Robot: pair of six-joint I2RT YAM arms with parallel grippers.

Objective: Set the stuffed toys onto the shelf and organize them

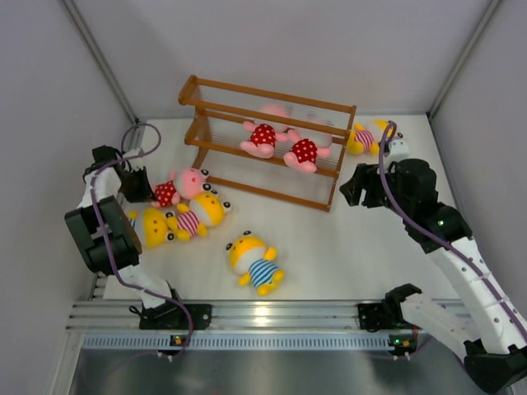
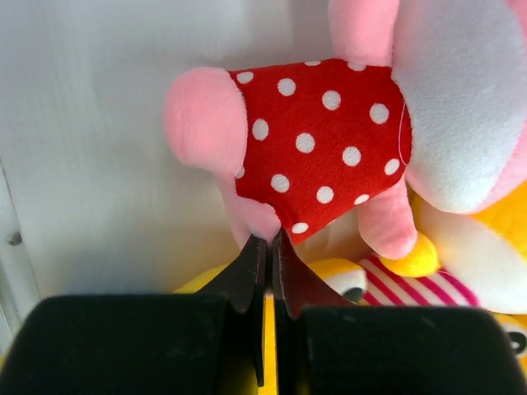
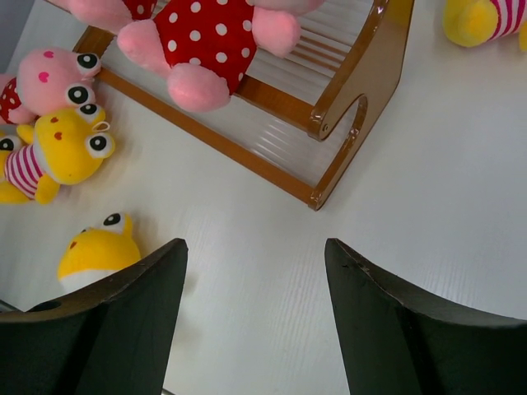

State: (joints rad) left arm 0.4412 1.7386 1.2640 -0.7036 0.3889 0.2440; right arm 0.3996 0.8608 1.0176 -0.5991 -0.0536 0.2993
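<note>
My L gripper [image 2: 265, 240], jaws pressed together, tips touching the leg of the pink toy [image 2: 317, 140] directly ahead; R gripper [image 3: 255, 271] gapes wide, empty, above table [image 3: 428, 247] nr shelf [image 3: 362, 90] end.

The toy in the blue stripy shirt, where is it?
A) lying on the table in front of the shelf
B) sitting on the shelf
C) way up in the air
A: the yellow toy in the blue-striped shirt lies by itself on the white table, nearer the arms than the wooden shelf.
</note>
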